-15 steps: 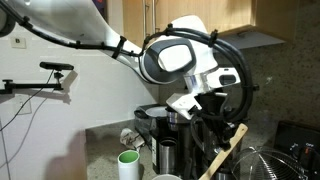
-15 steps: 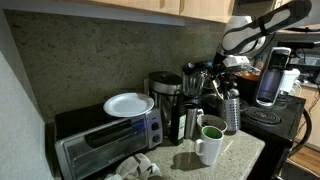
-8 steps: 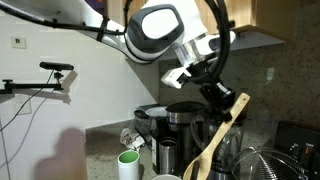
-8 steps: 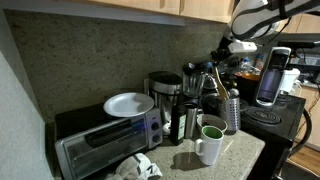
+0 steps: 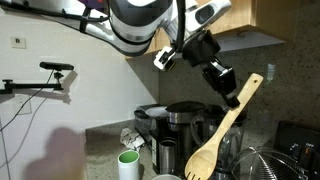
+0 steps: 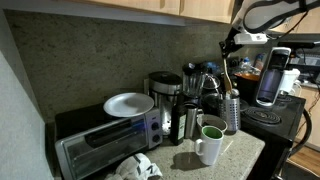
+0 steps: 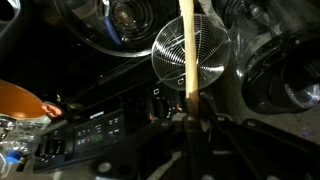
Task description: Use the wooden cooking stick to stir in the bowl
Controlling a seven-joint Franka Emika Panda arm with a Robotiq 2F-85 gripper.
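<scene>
My gripper (image 5: 234,97) is shut on the wooden cooking stick (image 5: 213,146), a light-tan spatula held high above the counter, tilted, with its paddle hanging down. It also shows in an exterior view (image 6: 228,76) as a thin upright stick under the gripper (image 6: 231,50). In the wrist view the stick (image 7: 186,45) runs up from the jaws (image 7: 189,112). A pale rim at the bottom edge looks like the bowl (image 5: 166,177), below and to the left of the paddle. The stick is clear of it.
A white cup with green inside (image 5: 128,164) (image 6: 210,141) and a steel tumbler (image 5: 165,155) stand by the coffee maker (image 5: 181,118). A toaster oven (image 6: 105,143) carries a white plate (image 6: 128,104). A blender (image 6: 272,75) and a round wire piece (image 7: 190,50) are close by.
My arm has risen and swung upward, lifting the wooden stick with it. The paddle now hangs higher above the counter things.
</scene>
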